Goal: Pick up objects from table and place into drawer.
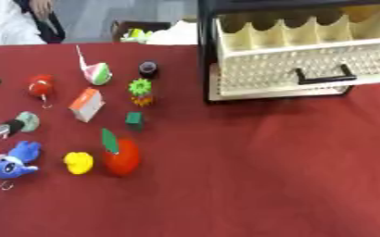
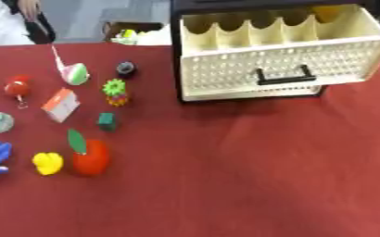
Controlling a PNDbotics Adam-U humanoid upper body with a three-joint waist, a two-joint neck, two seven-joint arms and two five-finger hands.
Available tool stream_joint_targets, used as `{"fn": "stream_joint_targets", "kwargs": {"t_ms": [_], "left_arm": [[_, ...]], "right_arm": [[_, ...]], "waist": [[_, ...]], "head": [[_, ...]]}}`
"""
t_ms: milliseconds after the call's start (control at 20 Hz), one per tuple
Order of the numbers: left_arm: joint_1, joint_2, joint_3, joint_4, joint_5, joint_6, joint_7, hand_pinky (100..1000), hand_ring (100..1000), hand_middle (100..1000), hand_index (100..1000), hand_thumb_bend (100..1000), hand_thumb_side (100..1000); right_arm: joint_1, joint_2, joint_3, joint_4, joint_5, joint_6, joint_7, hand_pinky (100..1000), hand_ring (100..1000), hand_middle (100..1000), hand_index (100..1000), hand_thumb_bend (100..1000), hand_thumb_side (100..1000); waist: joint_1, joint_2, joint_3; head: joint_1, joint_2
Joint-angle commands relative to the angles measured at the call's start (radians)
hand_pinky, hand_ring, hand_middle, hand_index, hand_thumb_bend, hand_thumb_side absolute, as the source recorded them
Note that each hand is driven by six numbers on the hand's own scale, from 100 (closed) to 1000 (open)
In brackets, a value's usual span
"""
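The toys lie on the surface's (image 1: 266, 176) left half; the open drawer (image 2: 282, 51) stands far right. The tomato toy (image 1: 122, 157) sits nearest, the duck (image 1: 78, 162) just left of it.

— Surface? 
— Table (image 1: 266, 185) under red cloth. 
— Load? 
— Drawer unit (image 1: 294, 51) far right, drawer (image 2: 282, 55) pulled open. Left side: red apple (image 1: 122, 157), yellow toy (image 1: 78, 162), blue plush (image 1: 15, 161), green block (image 1: 134, 119), small house (image 1: 87, 104).
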Motion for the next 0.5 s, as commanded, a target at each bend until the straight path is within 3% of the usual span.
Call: {"fn": "stream_joint_targets", "kwargs": {"t_ms": [50,300,500], "left_arm": [[0.006,0.046,0.002,-0.008,0.014,-0.016,-0.035,932,927,930,1000,498,842],[0.031,0.053,-0.010,-0.013,0.010,-0.032,-0.062,901,915,910,1000,532,851],[0.038,0.049,-0.024,0.004,-0.004,0.003,-0.044,816,839,855,1000,535,912]], "right_arm": [[-0.016,-0.014,-0.004,-0.005,-0.006,0.000,0.003,530,608,597,754,100,498],[-0.017,-0.012,-0.003,-0.005,-0.007,-0.001,0.005,530,608,597,753,100,498],[-0.017,-0.008,-0.002,-0.005,-0.006,-0.001,0.008,531,608,597,749,100,496]], "waist": [[-0.001,-0.015,0.002],[-0.003,-0.015,0.002],[-0.006,-0.013,0.001]], "head": [[0.004,-0.013],[0.004,-0.014],[0.007,-0.015]]}}
